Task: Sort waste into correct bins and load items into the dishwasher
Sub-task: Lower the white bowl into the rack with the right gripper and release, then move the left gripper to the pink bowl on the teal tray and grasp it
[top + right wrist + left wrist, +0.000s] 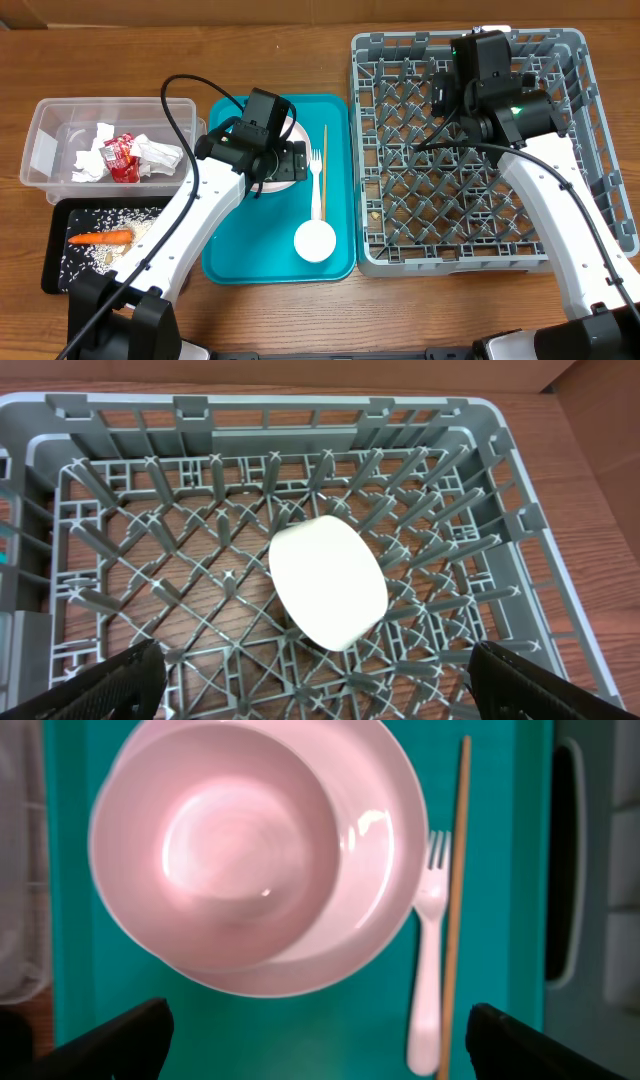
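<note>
The pale pink plate [385,850] lies on the teal tray with a small bowl [225,845] on it. The white fork [428,970] and the thin wooden stick [455,900] lie to its right. My left gripper [320,1045] is open and empty just above the plate [283,163]. Another small white bowl [314,241] sits at the tray's front. A white cup [328,580] rests tilted among the pegs of the grey dish rack [100,420]. My right gripper [320,685] is open and empty above it, over the rack's back part [447,92].
The clear tub [45,115] at the left holds white napkins [95,160] and a red wrapper [122,157]. The black tray [55,265] in front of it holds the carrot [100,238] and pale crumbs. The teal tray [235,255] lies between the bins and the rack [600,190].
</note>
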Robot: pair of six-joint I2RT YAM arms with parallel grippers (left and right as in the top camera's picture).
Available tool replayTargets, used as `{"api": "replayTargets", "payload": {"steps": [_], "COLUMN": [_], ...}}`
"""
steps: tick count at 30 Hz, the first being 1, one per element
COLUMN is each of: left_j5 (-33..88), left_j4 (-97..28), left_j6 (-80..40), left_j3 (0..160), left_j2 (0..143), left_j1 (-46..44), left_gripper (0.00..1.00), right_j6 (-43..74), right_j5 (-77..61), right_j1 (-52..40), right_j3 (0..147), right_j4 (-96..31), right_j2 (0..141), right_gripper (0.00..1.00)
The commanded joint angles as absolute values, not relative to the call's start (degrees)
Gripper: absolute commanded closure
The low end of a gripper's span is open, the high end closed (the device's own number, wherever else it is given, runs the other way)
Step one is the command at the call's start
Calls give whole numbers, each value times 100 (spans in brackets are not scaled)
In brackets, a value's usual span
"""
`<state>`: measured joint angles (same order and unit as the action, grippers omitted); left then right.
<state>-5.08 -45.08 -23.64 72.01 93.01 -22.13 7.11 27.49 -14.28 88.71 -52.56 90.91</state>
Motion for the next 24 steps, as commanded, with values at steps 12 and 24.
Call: {"api": "replayTargets", "payload": {"steps": [12, 24], "left_j5": [-1107, -993], "left_j4": [-3879, -3822], "left_j6": [-2167, -2206], "left_j3": [7255, 7380], "left_j2": [10361, 9924], "left_j1": [-2171, -1492], "left_gripper": [13, 12], "right_j6": [775, 775], "right_j5": [2668, 2665], "right_j1": [-1426, -1426], "right_j3": [8877, 8877], "right_j4": [-5247, -5323], "right_j2": [8949, 8949], "right_gripper": [0, 0]}}
